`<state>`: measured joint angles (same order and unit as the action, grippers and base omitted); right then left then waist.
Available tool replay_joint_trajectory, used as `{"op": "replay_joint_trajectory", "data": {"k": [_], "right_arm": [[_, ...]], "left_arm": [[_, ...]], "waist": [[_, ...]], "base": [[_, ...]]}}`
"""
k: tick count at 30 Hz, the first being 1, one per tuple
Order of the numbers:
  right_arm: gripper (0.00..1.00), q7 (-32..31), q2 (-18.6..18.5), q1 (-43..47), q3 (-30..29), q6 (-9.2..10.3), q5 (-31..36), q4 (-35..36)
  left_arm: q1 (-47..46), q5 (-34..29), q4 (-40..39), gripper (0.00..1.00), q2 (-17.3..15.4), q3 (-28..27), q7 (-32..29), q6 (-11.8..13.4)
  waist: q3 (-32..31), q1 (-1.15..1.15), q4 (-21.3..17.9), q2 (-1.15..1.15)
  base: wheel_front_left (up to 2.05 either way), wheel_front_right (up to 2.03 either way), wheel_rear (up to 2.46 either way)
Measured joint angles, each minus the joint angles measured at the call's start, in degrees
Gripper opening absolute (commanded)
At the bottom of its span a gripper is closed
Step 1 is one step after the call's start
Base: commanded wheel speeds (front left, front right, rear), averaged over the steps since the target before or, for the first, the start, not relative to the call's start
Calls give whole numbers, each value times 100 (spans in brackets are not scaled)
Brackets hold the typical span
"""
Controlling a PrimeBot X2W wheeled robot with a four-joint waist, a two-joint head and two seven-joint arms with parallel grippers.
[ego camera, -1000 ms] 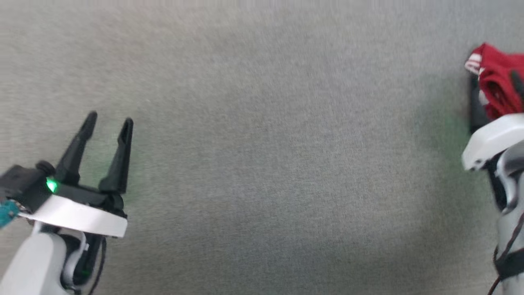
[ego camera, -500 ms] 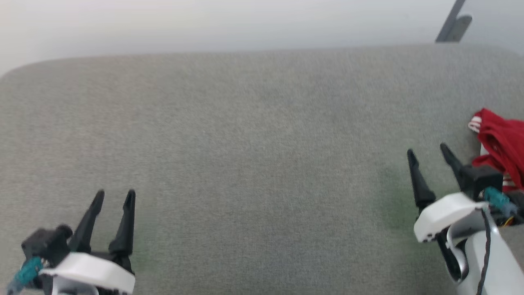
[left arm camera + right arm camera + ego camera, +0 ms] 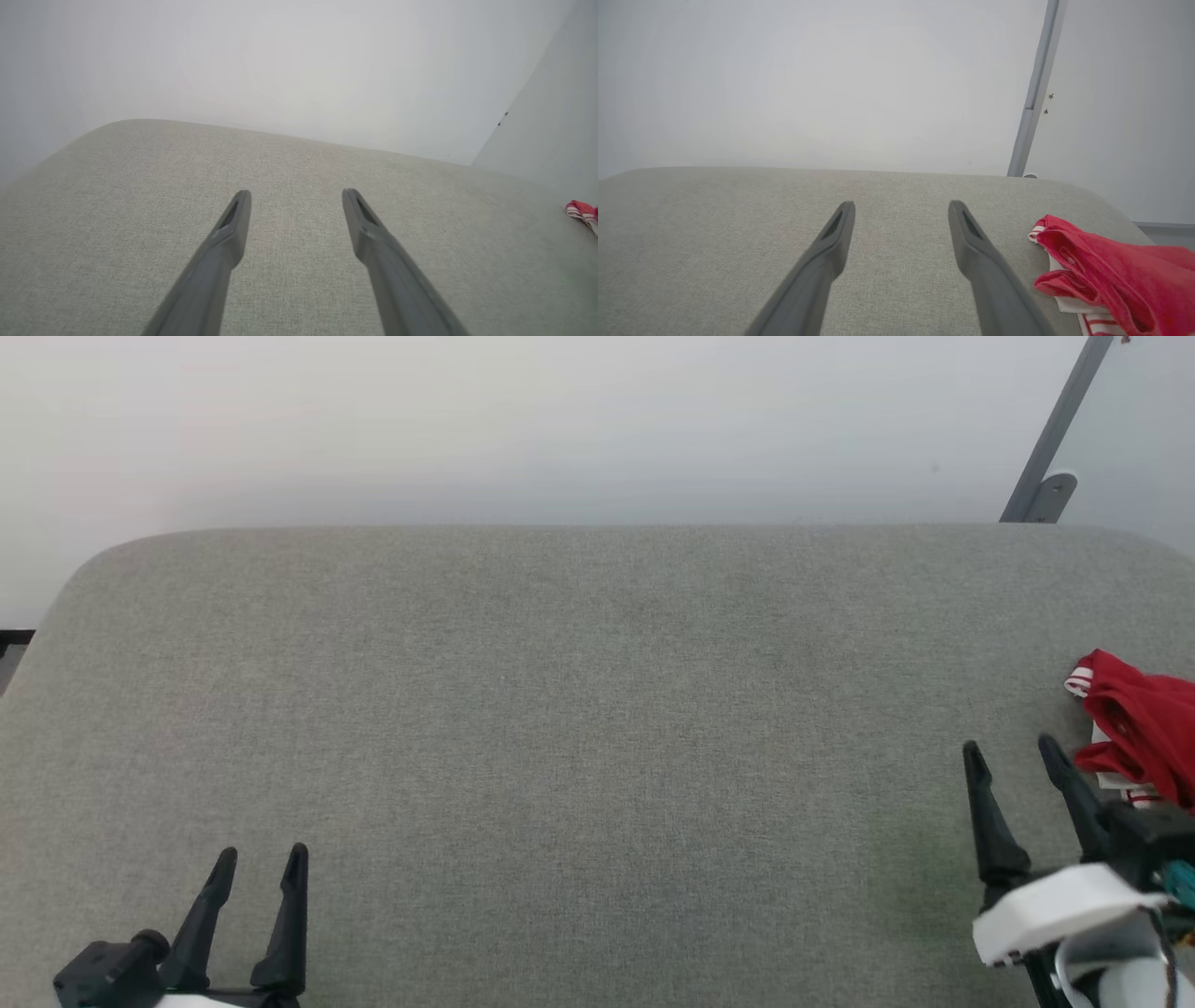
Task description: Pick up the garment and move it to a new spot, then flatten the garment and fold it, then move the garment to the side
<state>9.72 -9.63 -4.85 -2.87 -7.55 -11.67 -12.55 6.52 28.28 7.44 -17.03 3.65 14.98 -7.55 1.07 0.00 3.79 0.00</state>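
At right edge of the head view, the garment (image 3: 1144,733) lies just beyond the empty, wide-open right gripper (image 3: 1013,754).

soft, even light fills every view, bright on the pale wall (image 3: 560,429) and flat on the grey fabric surface (image 3: 560,709), leaving just a faint shadow beside the right gripper (image 3: 1008,744). the head view is sharp, while both wrist views look hazy and bow the surface's far edge.
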Motion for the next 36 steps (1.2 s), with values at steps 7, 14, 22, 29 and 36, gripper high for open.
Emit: {"op": "replay_joint_trajectory", "data": {"k": [7, 14, 22, 29, 36], "right_arm": [[100, -74, 212, 487, -301, 3, -30, 598], [100, -134, 391, 680, -390, 4, -31, 892], [100, -172, 489, 728, -422, 4, -32, 1009], [100, -188, 539, 718, -407, 4, -32, 1024], [100, -188, 567, 719, -399, 4, -36, 1027]], "left_arm": [[231, -76, -344, 100, 30, -151, 0, 0], [331, -114, -505, 100, 52, -255, 0, 0], [328, -122, -558, 100, 52, -231, 0, 0], [309, -121, -567, 100, 52, -200, 0, 0], [307, -115, -582, 100, 64, -219, 0, 0]], "waist": [[-48, 0, -35, 0], [11, 0, -94, 0], [102, 0, -87, 0], [146, 0, -50, 0], [165, 0, -27, 0]], "base": [[0, 0, 0], [0, 0, 0], [0, 0, 0], [0, 0, 0], [0, 0, 0]]}}
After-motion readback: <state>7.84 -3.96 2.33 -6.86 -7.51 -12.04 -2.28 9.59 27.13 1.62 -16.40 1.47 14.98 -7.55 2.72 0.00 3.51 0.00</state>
